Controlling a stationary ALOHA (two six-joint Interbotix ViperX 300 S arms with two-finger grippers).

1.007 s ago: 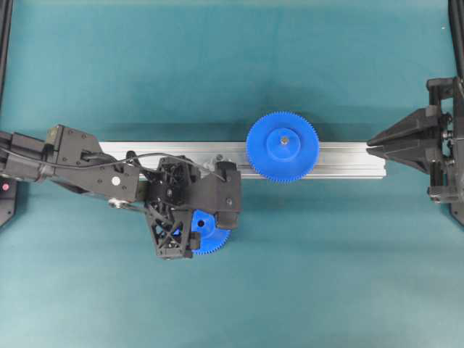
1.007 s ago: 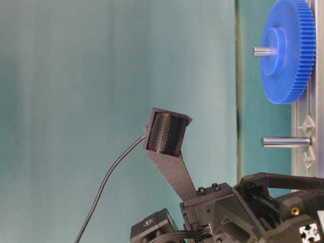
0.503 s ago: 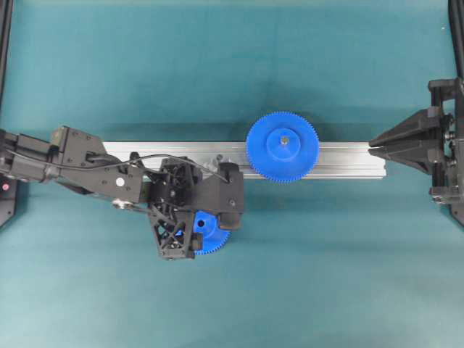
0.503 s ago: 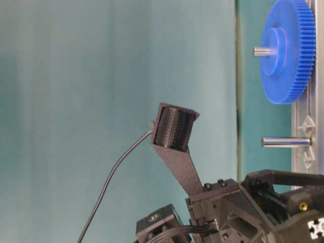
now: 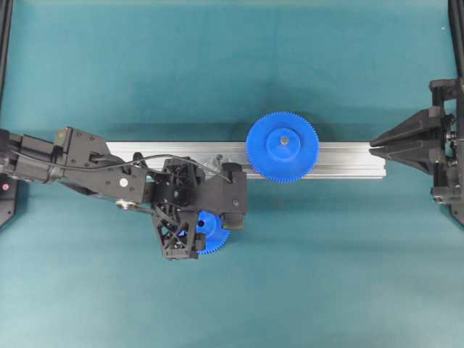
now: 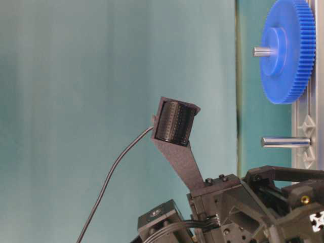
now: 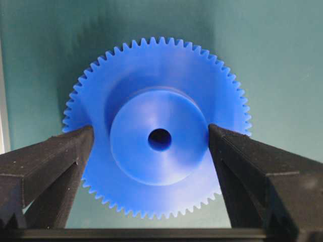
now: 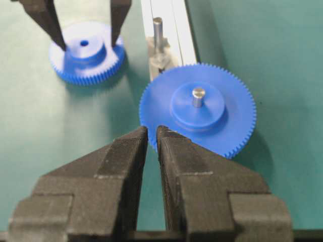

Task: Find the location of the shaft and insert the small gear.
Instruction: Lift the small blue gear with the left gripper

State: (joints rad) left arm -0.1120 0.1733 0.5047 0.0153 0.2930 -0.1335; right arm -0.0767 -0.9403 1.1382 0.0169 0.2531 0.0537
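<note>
The small gear [image 7: 151,166] lies flat on the green mat, blue with a raised hub and a dark centre hole. My left gripper [image 7: 151,138] stands open over it, one finger on each side of the hub; the right finger [image 7: 227,151] is at the hub's edge and the left one stands a little off. From the right wrist view the same gear [image 8: 86,60] sits left of the rail, and the bare shaft [image 8: 158,27] stands on the rail beside it. My right gripper [image 8: 152,132] is shut and empty at the rail's right end [image 5: 371,145].
A larger blue gear [image 5: 283,146] sits on a grey pin on the aluminium rail [image 5: 348,159], just right of the bare shaft [image 6: 286,142]. Black frame posts stand at the far left and right edges. My left arm [image 5: 94,170] lies across the rail's left part.
My left arm has shifted slightly to the right and settled lower over the small gear, jaws still wide. The gear and the right arm have not moved.
</note>
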